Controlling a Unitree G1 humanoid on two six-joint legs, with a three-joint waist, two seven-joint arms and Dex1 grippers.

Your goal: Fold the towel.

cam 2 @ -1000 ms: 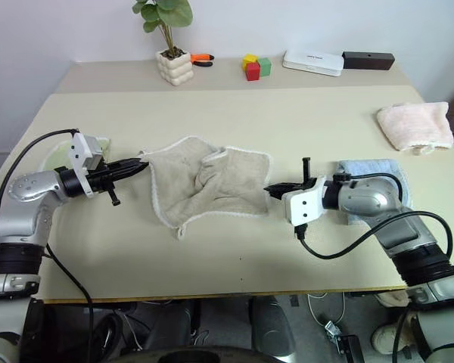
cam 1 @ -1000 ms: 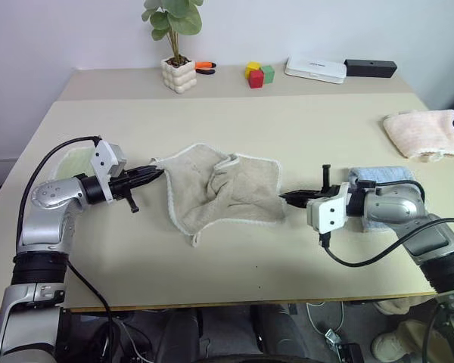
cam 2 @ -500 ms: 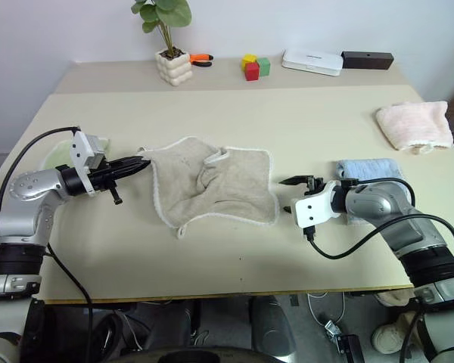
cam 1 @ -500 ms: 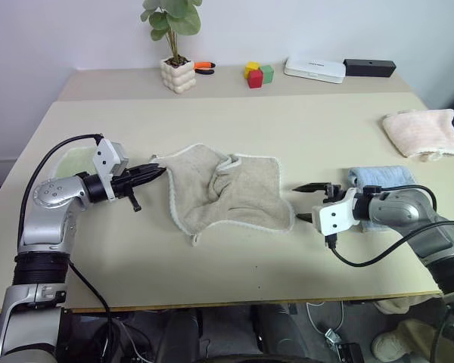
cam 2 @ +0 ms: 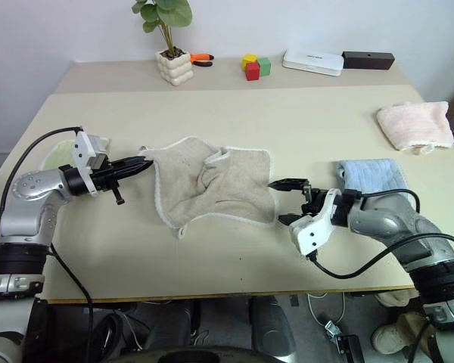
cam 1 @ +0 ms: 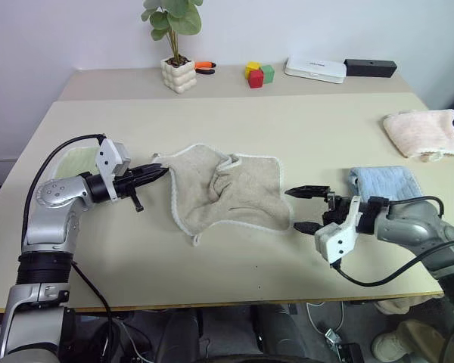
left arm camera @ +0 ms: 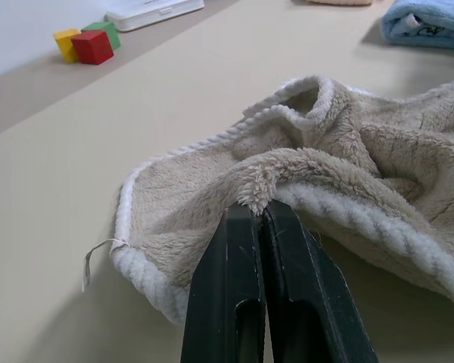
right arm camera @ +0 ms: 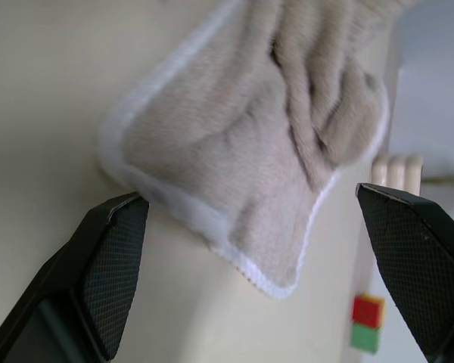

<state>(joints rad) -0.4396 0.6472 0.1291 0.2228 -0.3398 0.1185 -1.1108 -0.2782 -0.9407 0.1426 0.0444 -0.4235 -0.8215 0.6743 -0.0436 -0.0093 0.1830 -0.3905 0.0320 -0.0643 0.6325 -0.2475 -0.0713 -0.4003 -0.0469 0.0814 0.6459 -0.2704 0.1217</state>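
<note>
Now left pincer (cam 1: 157, 173) pinches the towel (cam 1: 228, 195); right pincer (cam 1: 303, 209) gapes beside it.

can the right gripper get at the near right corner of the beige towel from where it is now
Probably yes: the right gripper is open, facing the beige towel corner just ahead, with only bare table between them.

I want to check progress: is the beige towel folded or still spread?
Neither: the towel lies crumpled on the table, bunched in ridges mid-cloth. The shut left gripper pinches one corner.
</note>
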